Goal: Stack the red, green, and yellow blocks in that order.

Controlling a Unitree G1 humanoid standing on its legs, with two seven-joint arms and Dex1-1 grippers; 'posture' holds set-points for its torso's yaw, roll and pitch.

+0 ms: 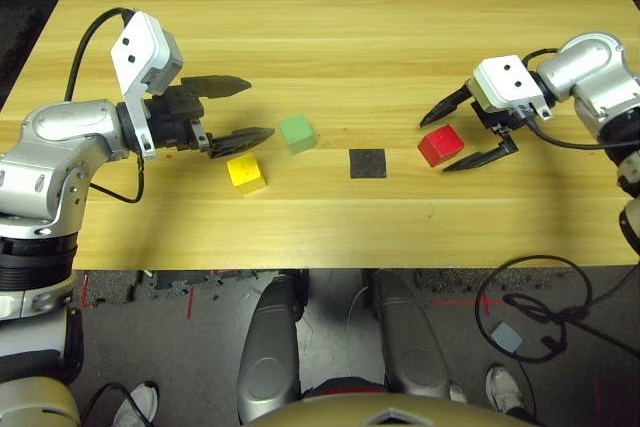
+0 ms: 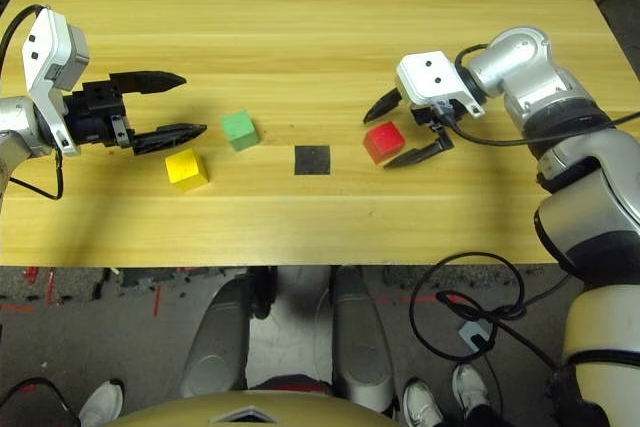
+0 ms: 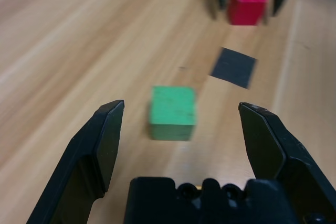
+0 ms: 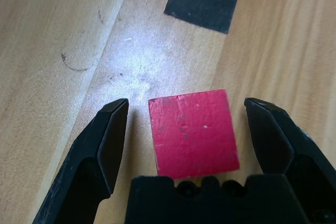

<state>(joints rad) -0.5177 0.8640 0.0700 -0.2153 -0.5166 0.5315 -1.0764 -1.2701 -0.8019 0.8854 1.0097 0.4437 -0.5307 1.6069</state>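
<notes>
Straddling red block (image 4: 192, 132), jaws wide.

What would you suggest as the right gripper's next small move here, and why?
Probably close the right gripper on the red block. Its open fingers already stand on either side of the block, which rests on the table beside the black patch, apart from the green block.

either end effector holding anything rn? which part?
Nothing held. Right end effector is open, its fingers either side of the red block without touching it. Left end effector is open, empty.
</notes>
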